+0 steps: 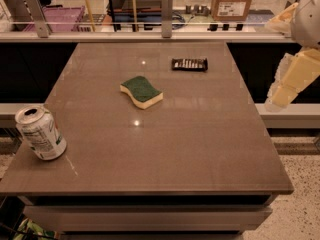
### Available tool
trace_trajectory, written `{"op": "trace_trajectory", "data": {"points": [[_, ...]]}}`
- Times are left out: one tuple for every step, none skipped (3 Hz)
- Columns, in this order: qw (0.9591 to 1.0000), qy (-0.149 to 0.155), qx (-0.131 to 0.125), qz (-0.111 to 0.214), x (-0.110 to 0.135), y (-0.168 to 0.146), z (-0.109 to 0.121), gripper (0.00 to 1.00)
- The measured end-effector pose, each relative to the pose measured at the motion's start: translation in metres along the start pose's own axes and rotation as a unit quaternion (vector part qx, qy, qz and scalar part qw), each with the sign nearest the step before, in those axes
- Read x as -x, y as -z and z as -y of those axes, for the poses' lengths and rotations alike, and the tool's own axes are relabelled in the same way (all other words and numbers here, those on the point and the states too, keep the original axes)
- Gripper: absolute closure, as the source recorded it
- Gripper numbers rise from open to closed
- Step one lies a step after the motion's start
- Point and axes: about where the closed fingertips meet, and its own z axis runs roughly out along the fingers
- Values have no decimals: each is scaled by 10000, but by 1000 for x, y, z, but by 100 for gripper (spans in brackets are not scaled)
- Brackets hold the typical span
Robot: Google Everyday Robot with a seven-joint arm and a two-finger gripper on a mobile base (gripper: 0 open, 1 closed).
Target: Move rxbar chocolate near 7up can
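Note:
The rxbar chocolate (189, 64) is a flat black bar with pale lettering, lying at the far right part of the brown table (200, 149). The 7up can (40, 133) stands slightly tilted at the table's near left corner, silver top open, white and green body. My gripper (280, 98) is at the low end of the pale arm (299, 69) off the table's right edge. It hangs in the air, well to the right of the bar and touches nothing.
A green-and-yellow sponge (142, 92) lies near the table's middle, between bar and can. A glass rail with metal posts (166, 8) runs along the far edge. Boxes (231, 5) and shelves stand behind it.

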Motion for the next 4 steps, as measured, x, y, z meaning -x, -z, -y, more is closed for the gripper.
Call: {"op": "trace_trajectory", "data": {"points": [[9989,-242,-55,406,-10,-16,32,0],[9971,-473,-116,579,-20,-26,52,0],[9951,-672,-140,710,-28,-42,78,0],[9927,-802,-133,887,-37,-60,99,0]]}}
